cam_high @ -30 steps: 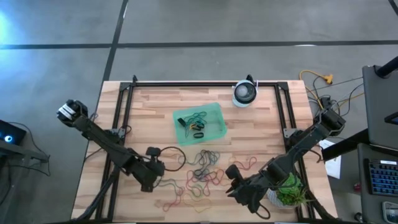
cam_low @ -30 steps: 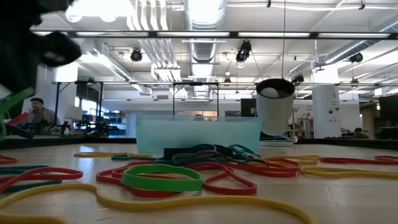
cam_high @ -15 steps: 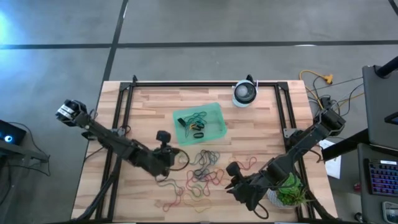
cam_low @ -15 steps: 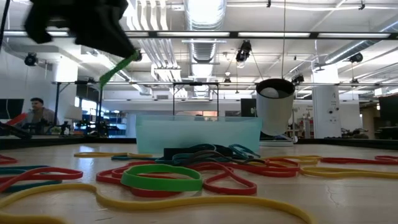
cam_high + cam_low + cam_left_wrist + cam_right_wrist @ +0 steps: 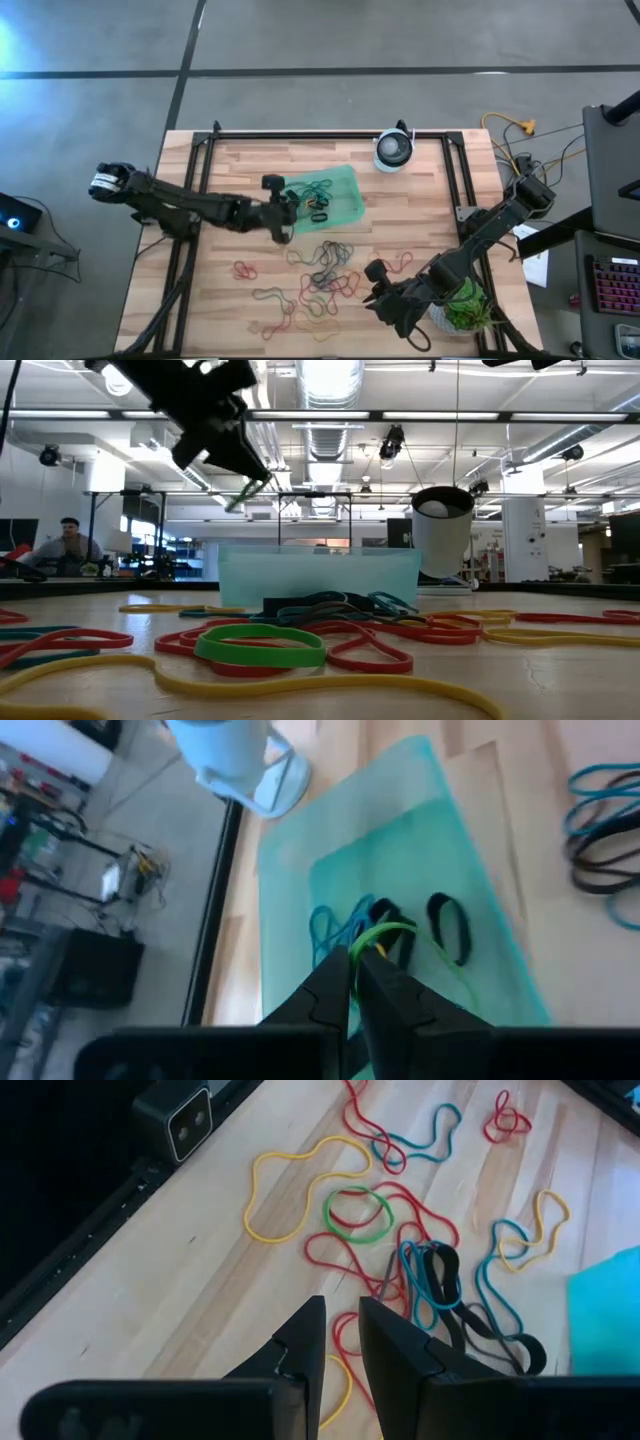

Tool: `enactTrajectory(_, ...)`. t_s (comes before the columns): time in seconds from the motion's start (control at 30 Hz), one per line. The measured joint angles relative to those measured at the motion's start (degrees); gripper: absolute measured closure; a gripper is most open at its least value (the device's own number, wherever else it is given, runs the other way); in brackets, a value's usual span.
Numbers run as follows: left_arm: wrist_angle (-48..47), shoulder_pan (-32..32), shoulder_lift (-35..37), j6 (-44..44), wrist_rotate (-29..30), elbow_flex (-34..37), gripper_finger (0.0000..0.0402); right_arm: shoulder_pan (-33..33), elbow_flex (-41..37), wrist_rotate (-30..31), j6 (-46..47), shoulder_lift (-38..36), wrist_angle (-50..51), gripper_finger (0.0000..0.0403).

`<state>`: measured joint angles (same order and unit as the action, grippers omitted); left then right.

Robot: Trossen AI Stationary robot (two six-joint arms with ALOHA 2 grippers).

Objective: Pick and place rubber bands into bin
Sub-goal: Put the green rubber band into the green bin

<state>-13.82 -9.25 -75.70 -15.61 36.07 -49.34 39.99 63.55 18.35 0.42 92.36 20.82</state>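
The green translucent bin [image 5: 335, 185] sits at the table's middle, toward the far edge, with a few bands lying in it [image 5: 345, 925]. Many loose rubber bands [image 5: 325, 270] in red, yellow, blue, green and black lie on the wood nearer than it [image 5: 358, 1215] [image 5: 260, 645]. My left gripper [image 5: 285, 215] hovers at the bin's left near corner, above the table [image 5: 240, 465], shut on a thin green rubber band [image 5: 400, 932]. My right gripper [image 5: 375, 290] waits low at the near right of the pile, its fingers [image 5: 340, 1330] a narrow gap apart. My left gripper pinches the thin green rubber band between its two fingertips [image 5: 358, 960], slanting down from the table's left. The rest of the loop [image 5: 440, 955] sticks out past the tips over the bin and is lifted clear of everything [image 5: 245, 495].
A round white device [image 5: 393, 150] stands at the far edge, right of the bin. A green plant [image 5: 462, 305] sits at the near right corner beside the right arm. Black frame rails [image 5: 200, 180] run along the table's sides. Bare wood lies left of the pile.
My left gripper has travelled from the pile's near left side toward the far edge and rightward to the bin's corner, staying shut. The green band has gone with it, lifted clear of the table. The right arm has kept still.
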Motion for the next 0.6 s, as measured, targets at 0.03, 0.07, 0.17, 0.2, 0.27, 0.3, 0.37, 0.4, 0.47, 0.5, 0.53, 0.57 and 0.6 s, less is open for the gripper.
enactTrajectory(0.03, 0.3, 1.5, 0.0, -0.2, -1.4, 0.0, 0.0394, 0.0, 0.0, 0.0, 0.0, 0.0, 0.0, 0.0344)
enactTrajectory(0.07, 0.5, 2.9, 0.0, -0.3, -2.7, 0.0, 0.0394, 0.0, 0.0, 0.0, 0.1, 0.0, 0.0, 0.0344)
enactTrajectory(0.17, 1.4, 6.8, 0.0, -0.4, -5.9, 0.1, 0.0394, 0.0, -0.1, 0.0, 0.1, 0.0, 0.0, 0.0344)
enactTrajectory(0.2, 1.9, 8.0, 0.0, -0.9, -7.0, 0.1, 0.0394, 0.0, -0.1, 0.0, 0.0, 0.0, 0.0, 0.0344)
enactTrajectory(0.27, 3.1, 10.0, 0.0, -1.7, -8.8, 0.2, 0.0394, 0.0, -0.1, 0.0, 0.1, 0.0, 0.0, 0.0344)
enactTrajectory(0.3, 4.0, 11.0, 0.0, -2.1, -9.7, 0.2, 0.0394, 0.0, -0.1, 0.0, 0.0, 0.0, 0.0, 0.0344)
enactTrajectory(0.37, 5.6, 12.7, 0.0, -2.9, -12.0, 0.2, 0.0394, 0.0, -0.1, 0.0, 0.0, 0.0, 0.0, 0.0344)
enactTrajectory(0.4, 6.3, 13.5, 0.0, -3.0, -13.4, 0.2, 0.0394, 0.0, -0.1, 0.0, 0.1, 0.0, 0.0, 0.0344)
enactTrajectory(0.47, 7.2, 15.0, -0.2, -3.2, -16.0, 0.2, 0.0394, 0.0, -0.1, 0.0, 0.0, 0.0, 0.0, 0.0344)
enactTrajectory(0.5, 7.7, 15.7, -0.6, -3.2, -17.0, 0.2, 0.0394, 0.0, -0.1, 0.0, 0.1, 0.0, 0.0, 0.0344)
enactTrajectory(0.53, 7.8, 16.3, -0.9, -3.2, -17.9, 0.2, 0.0394, 0.0, -0.1, 0.0, 0.0, 0.0, 0.0, 0.0344)
enactTrajectory(0.57, 7.5, 16.9, -1.3, -3.2, -18.4, 0.3, 0.0394, 0.0, -0.1, 0.0, 0.0, 0.0, 0.0, 0.0344)
enactTrajectory(0.6, 7.4, 17.4, -1.9, -3.2, -18.7, 0.3, 0.0394, 0.0, -0.1, 0.0, 0.0, 0.0, 0.0, 0.0344)
